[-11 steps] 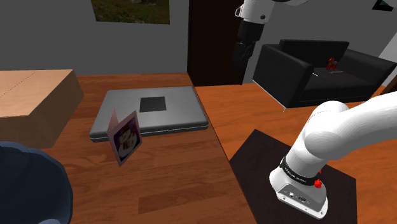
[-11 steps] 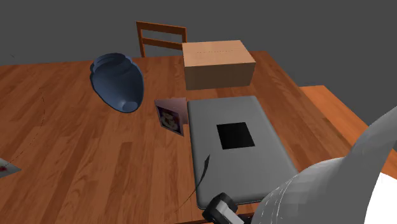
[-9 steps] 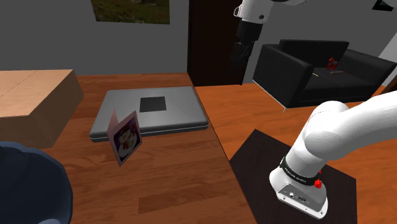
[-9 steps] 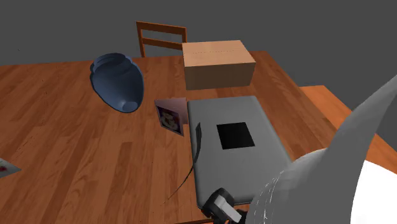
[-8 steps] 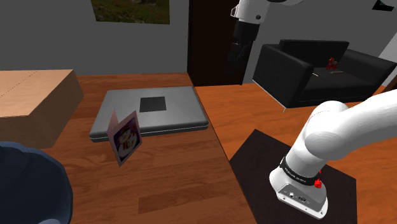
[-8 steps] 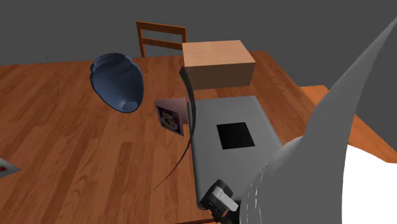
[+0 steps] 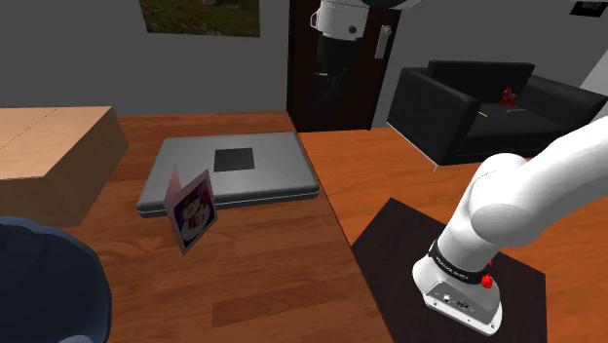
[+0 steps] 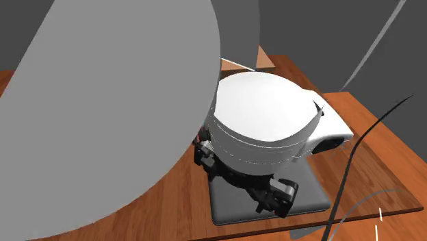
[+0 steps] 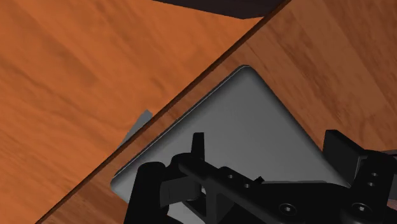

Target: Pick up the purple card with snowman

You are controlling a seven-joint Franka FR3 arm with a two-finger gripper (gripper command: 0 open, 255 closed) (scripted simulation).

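1. While the fingers (image 9: 154,186) stand apart above the grey laptop (image 7: 229,168), the purple card (image 7: 192,212) stands on the wooden worktop (image 7: 273,278) just beside it
2. A black sofa (image 7: 487,107) sits by the grey wall (image 7: 78,49)

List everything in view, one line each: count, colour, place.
card: 1, purple with a snowman picture, standing on the table by the laptop's near edge
laptop: 1, grey with a black square on its lid, closed, mid-table
box: 1, brown, on the table at the shoulder view's left
vessel: 1, dark blue, shoulder view's lower left corner
table: 1, brown wood
armchair: 1, black, shoulder view's upper right
small object: 1, red, on the armchair
wall picture: 1, dark green, shoulder view's top
stand: 1, black, under the arm's base
arm: 1, white
gripper: 1, black, held high, looking down on a laptop corner
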